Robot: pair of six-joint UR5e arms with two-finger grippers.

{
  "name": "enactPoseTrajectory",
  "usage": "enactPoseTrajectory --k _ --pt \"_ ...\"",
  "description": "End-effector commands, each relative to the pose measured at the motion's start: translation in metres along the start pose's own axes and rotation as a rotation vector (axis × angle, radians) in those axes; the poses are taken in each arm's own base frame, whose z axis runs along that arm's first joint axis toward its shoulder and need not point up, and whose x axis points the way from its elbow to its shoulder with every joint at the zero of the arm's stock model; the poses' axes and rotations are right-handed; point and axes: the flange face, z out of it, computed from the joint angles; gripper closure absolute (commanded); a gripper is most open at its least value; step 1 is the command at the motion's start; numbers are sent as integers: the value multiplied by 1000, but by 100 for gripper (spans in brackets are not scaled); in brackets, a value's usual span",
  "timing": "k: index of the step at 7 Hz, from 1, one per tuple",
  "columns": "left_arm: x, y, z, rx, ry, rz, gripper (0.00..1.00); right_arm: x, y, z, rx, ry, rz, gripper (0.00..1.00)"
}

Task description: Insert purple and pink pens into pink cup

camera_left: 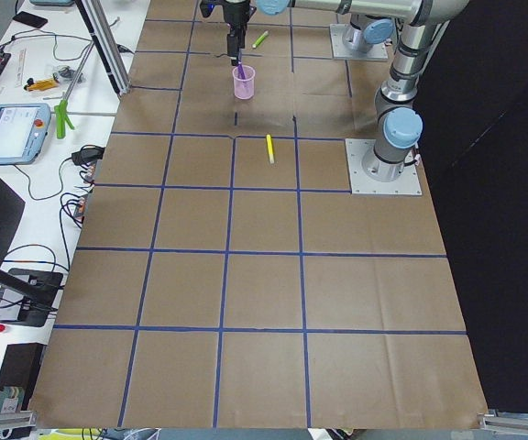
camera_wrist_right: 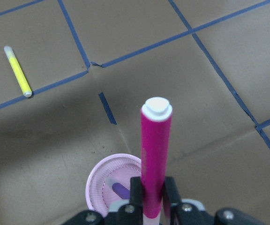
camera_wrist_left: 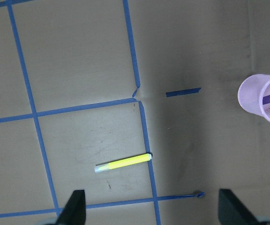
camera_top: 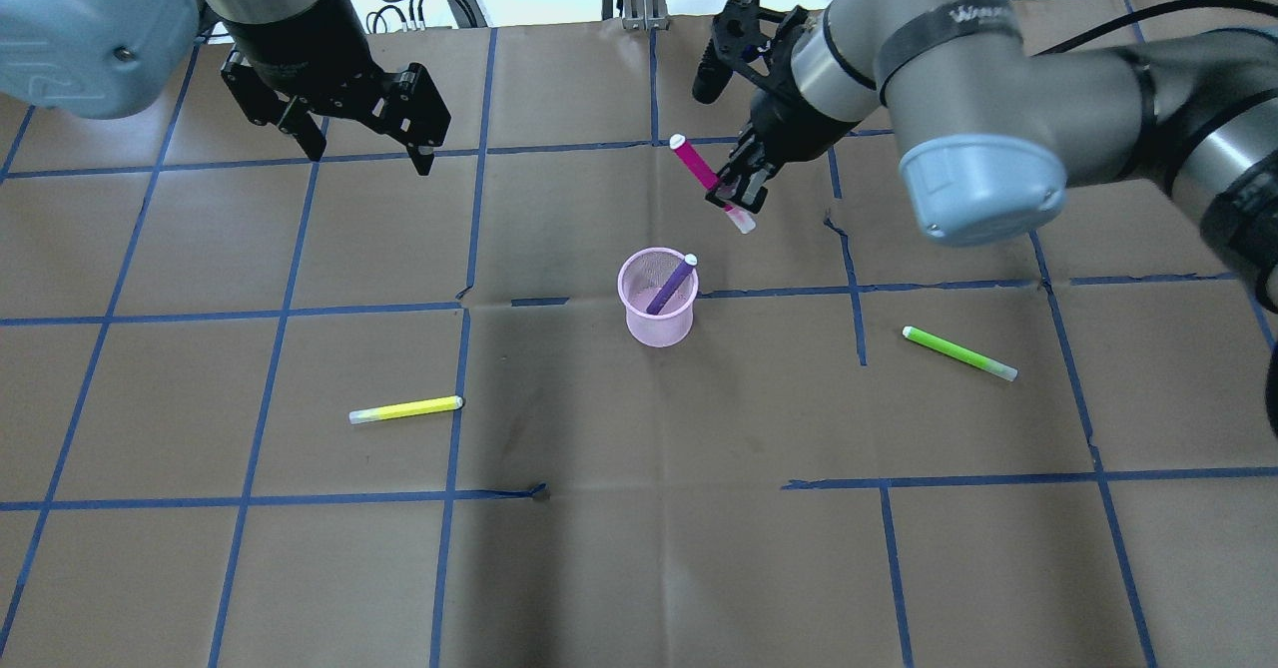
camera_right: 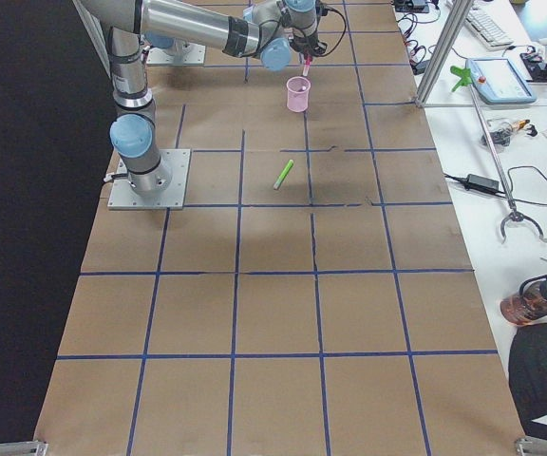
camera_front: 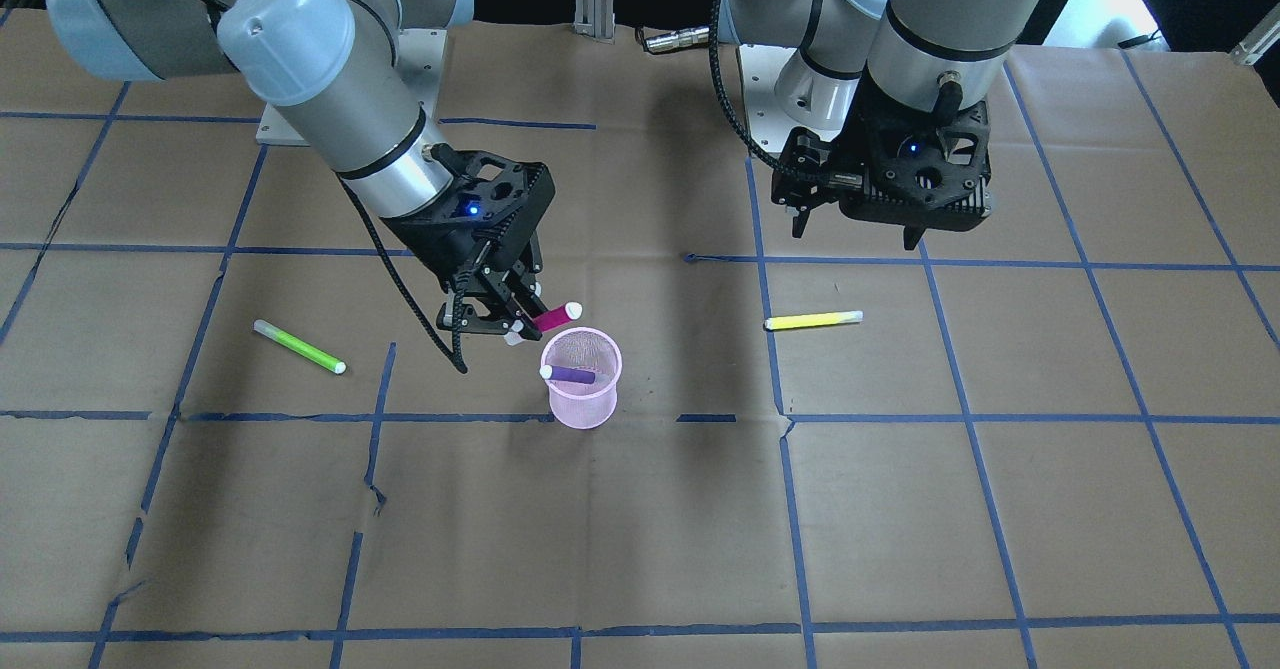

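My right tool (camera_top: pixel 736 194) tight around the pink pen (camera_top: pixel 696 167) near the pink cup (camera_top: pixel 659 329), purple pen (camera_top: pixel 669 289) inside; left tool (camera_top: pixel 371 157) released, empty.

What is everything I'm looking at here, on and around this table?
table: one, brown paper with a blue tape grid, under everything.
pink cup: one, pink mesh, upright near the table's middle.
purple pen: one, purple with a white cap, leaning inside the pink cup.
pink pen: one, magenta with a white cap, held in the air close to the cup, not inside it.
yellow pen: one, lying flat, overhead view's left side.
green pen: one, lying flat, overhead view's right side.
handheld screen: one, grey-framed, on the white side bench.
left arm: one, grey, jaws open and empty, above the table.
right arm: one, grey, jaws shut on the pink pen.
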Motion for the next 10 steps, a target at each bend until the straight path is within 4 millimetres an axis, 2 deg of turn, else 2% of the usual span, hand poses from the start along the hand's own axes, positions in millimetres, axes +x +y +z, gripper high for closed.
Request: enactPoseTrajectory --k 1,3,5,6,7,9,10 --pt "-20 1 1 -13 3 -38 2 -20 11 22 96 17 56 100" --pt "-19 0 1 -11 15 -44 2 -41 44 46 130 48 77 100" --pt "-19 6 11 13 31 -102 2 -43 51 56 114 34 91 100" --pt "-18 9 18 26 42 -107 2 -39 55 68 111 31 95 100" --pt "-17 12 20 28 47 -107 2 -36 60 82 107 25 100 100" --pt "-18 12 20 31 48 -107 2 -34 62 90 107 27 111 100" --pt "-18 12 20 31 48 -106 2 -34 63 91 105 25 123 84"
